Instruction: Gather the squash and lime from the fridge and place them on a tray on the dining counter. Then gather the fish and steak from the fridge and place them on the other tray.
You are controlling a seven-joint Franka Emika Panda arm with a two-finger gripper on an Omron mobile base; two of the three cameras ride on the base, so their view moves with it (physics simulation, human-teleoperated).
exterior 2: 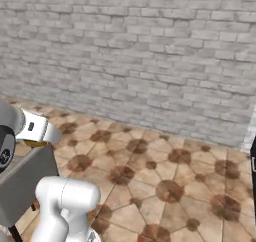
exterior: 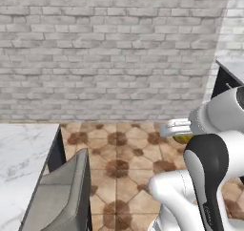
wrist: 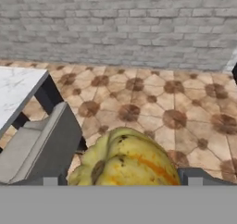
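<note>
Squash (wrist: 127, 160) sat pinched in the wide-spread gripper (wrist: 122, 180), bottom centre of hand view; marble tabletop (wrist: 16, 91) lay upper left.

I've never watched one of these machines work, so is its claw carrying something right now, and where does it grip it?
Yes: the gripper carries the squash, its fingers set wide at the squash's two sides.

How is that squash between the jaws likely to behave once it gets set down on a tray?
The squash looks rounded and lumpy, so it would probably rock or roll a little before settling. Its ribbed yellow-green skin looks hard and smooth, so it is likely stiff but could slip in wide jaws. It bulks large between the finger tips, so it is probably fairly heavy for the gripper.
</note>
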